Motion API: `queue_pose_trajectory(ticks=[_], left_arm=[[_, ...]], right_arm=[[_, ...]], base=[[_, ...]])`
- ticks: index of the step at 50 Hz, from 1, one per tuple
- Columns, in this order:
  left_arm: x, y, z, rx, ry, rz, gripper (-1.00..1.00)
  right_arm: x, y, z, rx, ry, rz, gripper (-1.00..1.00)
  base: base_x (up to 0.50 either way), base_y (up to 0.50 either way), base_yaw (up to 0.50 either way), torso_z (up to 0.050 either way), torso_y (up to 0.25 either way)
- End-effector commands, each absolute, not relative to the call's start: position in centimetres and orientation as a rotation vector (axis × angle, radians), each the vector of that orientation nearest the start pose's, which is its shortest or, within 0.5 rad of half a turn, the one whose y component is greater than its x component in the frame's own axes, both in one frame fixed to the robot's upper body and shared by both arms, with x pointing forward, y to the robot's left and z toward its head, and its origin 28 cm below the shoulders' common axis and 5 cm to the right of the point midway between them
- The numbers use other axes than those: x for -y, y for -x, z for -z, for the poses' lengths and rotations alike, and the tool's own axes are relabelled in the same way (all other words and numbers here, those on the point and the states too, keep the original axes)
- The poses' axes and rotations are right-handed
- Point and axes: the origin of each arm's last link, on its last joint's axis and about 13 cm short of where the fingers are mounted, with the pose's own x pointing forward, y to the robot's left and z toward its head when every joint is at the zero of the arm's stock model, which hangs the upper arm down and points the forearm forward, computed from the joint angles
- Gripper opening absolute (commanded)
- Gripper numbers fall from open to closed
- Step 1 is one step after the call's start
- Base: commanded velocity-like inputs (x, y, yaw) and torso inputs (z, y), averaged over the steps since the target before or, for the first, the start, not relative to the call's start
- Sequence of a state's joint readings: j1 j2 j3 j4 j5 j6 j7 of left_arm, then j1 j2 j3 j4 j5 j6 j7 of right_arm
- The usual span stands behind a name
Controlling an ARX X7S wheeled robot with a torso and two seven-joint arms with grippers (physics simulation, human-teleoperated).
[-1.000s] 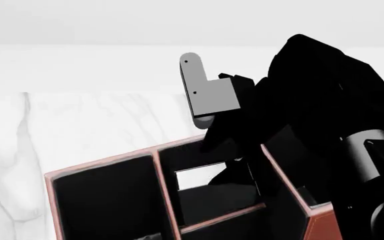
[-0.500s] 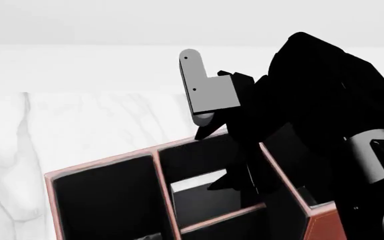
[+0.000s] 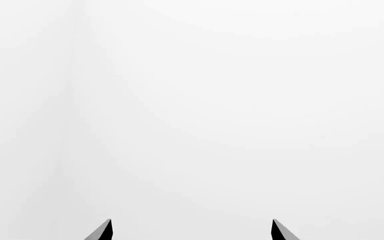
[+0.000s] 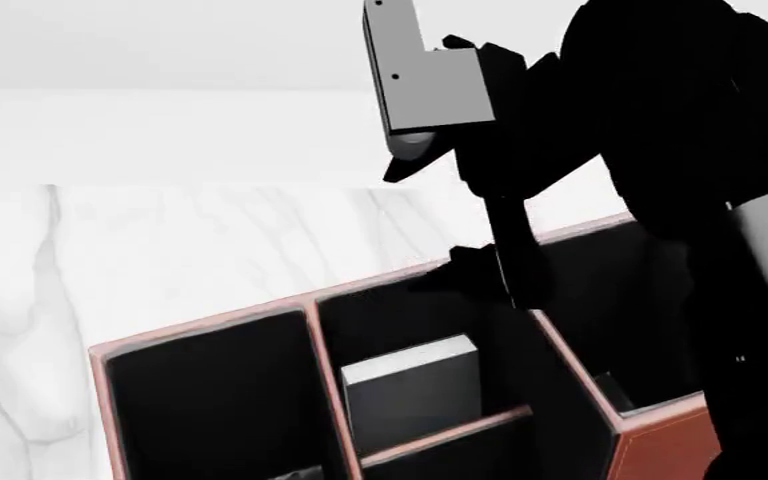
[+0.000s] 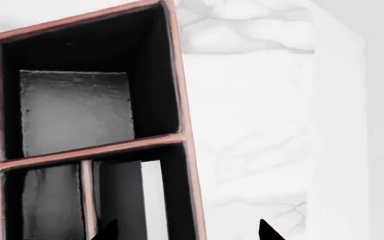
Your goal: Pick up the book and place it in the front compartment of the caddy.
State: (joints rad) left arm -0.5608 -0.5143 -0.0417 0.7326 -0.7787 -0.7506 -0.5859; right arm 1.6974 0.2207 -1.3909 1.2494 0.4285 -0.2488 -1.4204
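Note:
The reddish-brown caddy (image 4: pixel 644 445) fills the lower part of the head view, with pink rims and black lining. The black book (image 4: pixel 414 392) stands upright in the front compartment (image 4: pixel 371 320), white page edge up, behind the low pink crossbar (image 4: pixel 444 430). My right gripper (image 4: pixel 480 275) hangs open above that cell, clear of the book. The right wrist view looks down into the caddy (image 5: pixel 185 150); the book's white edge (image 5: pixel 152 200) shows past the open right gripper (image 5: pixel 186 231). My left gripper (image 3: pixel 192 231) is open, with only blank white in front of it.
The caddy rests on a white marble tabletop (image 4: pixel 197 240) with a white wall behind. A large cell (image 4: pixel 211 400) lies left of the book's cell and another (image 4: pixel 598 300) right of it. My right arm (image 4: pixel 678 150) looms over the caddy's right side.
My right gripper has let go of the book and risen out of the compartment. The book now stands alone in the cell. The left arm has not visibly moved.

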Motion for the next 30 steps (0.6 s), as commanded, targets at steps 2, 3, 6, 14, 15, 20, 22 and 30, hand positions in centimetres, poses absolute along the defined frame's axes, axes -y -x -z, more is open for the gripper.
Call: queue_pose_trajectory(ticks=[2, 3, 6, 14, 15, 20, 22, 30], left_arm=[[-25.3, -22.8, -24.5, 0.432, 0.074, -0.121, 1.00], [-25.3, -22.8, -24.5, 0.432, 0.074, -0.121, 1.00], [-25.3, -22.8, -24.6, 0.433, 0.074, -0.121, 1.00], [-25.3, -22.8, -24.6, 0.434, 0.074, -0.120, 1.00], [-25.3, -22.8, -24.6, 0.435, 0.074, -0.119, 1.00], [-25.2, -22.8, -24.7, 0.436, 0.073, -0.118, 1.00], [-25.2, -22.8, -24.7, 0.436, 0.072, -0.117, 1.00], [-25.2, -22.8, -24.7, 0.437, 0.072, -0.116, 1.00]], right_arm=[[14.4, -41.5, -40.6, -0.131, 1.188, -1.293, 1.00], [14.5, -41.2, -41.0, -0.118, 1.194, -1.281, 1.00], [14.8, -40.1, -42.7, -0.047, 1.217, -1.216, 1.00], [15.9, -36.7, -46.2, 0.088, 1.261, -1.066, 1.00], [16.1, -36.0, -46.7, 0.117, 1.260, -1.041, 1.00], [16.7, -33.6, -47.9, 0.186, 1.274, -0.954, 1.00], [16.9, -32.7, -48.1, 0.199, 1.282, -0.925, 1.00], [17.5, -28.9, -48.9, 0.295, 1.285, -0.805, 1.00]], base=[[0.00, 0.00, 0.00, 0.000, 0.000], [0.00, 0.00, 0.00, 0.000, 0.000], [0.00, 0.00, 0.00, 0.000, 0.000], [0.00, 0.00, 0.00, 0.000, 0.000], [0.00, 0.00, 0.00, 0.000, 0.000], [0.00, 0.00, 0.00, 0.000, 0.000], [0.00, 0.00, 0.00, 0.000, 0.000], [0.00, 0.00, 0.00, 0.000, 0.000]])
